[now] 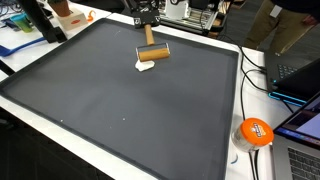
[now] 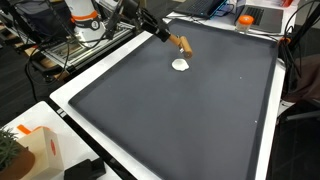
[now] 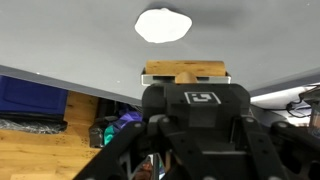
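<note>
My gripper [image 1: 150, 30] reaches in over the far part of a dark mat [image 1: 120, 110] and is shut on a wooden roller [image 1: 153, 52] that hangs just above the mat. Right below the roller a small white lump [image 1: 146, 67] lies on the mat. In an exterior view the gripper [image 2: 168, 36] comes in from the upper left, with the roller [image 2: 183, 44] tilted above the white lump [image 2: 180, 65]. The wrist view is turned over: the roller [image 3: 185, 72] shows past the black gripper body [image 3: 195, 120], with the white lump [image 3: 163, 25] beyond it. The fingertips are hidden there.
A black rim [image 1: 215, 150] frames the mat. An orange round object [image 1: 254, 131], cables and a laptop [image 1: 300, 135] sit off the mat's side. A cardboard box [image 2: 35, 150] stands at the far left corner, and the robot base [image 2: 85, 15] stands behind the far edge.
</note>
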Robot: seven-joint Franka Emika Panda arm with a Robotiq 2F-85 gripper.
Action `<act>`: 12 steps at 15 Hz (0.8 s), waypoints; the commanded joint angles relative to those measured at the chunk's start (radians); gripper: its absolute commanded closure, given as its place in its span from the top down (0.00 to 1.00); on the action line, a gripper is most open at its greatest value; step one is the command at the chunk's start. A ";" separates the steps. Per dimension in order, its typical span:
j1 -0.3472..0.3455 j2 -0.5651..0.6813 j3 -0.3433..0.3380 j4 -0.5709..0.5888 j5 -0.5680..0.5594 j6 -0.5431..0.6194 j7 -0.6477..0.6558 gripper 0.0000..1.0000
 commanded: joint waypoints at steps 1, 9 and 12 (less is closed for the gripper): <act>-0.008 -0.025 -0.069 0.000 -0.016 -0.078 -0.042 0.22; 0.041 0.000 -0.192 0.010 -0.038 -0.186 -0.053 0.22; 0.061 -0.004 -0.229 0.011 -0.046 -0.209 -0.062 0.22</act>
